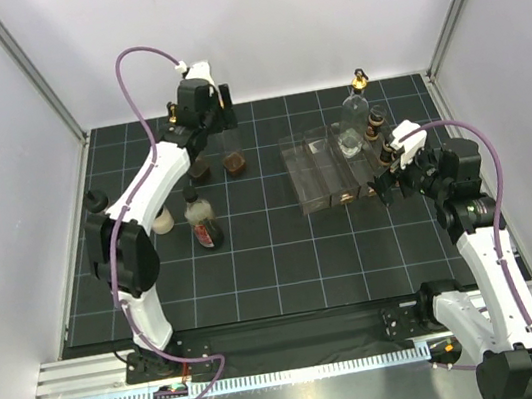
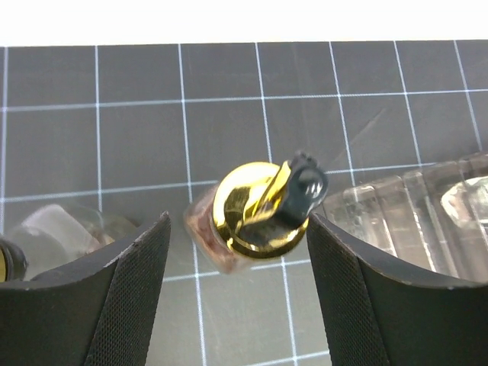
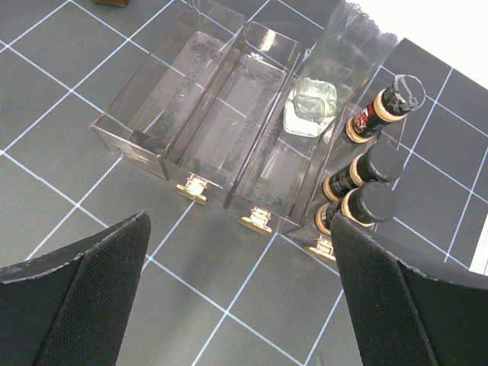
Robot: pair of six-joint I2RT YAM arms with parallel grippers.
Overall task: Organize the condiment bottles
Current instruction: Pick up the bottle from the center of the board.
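A tall clear bottle with a gold pourer top (image 2: 255, 206) stands on the far left part of the tabletop (image 1: 287, 267), seen from straight above in the left wrist view, with its black flip cap tilted open to the right. The left gripper (image 2: 238, 219) hangs over it with its jaws open, one on each side of the gold top and a gap showing on the left side. More clear glass lies at both edges of that view, but what it is cannot be told.

Nearer the arms' bases, the black-capped bottle of dark red sauce (image 1: 206, 227) sits on the tabletop, well apart from the clear divided rack (image 3: 164, 122) on the right. In the rack, another tall clear bottle (image 3: 309, 107) stands in the third channel from the left, and three small black-capped bottles (image 3: 366, 168) line the rightmost channel. The right gripper (image 3: 240, 221) hovers by the rack's near end, jaws spread wide and holding nothing.
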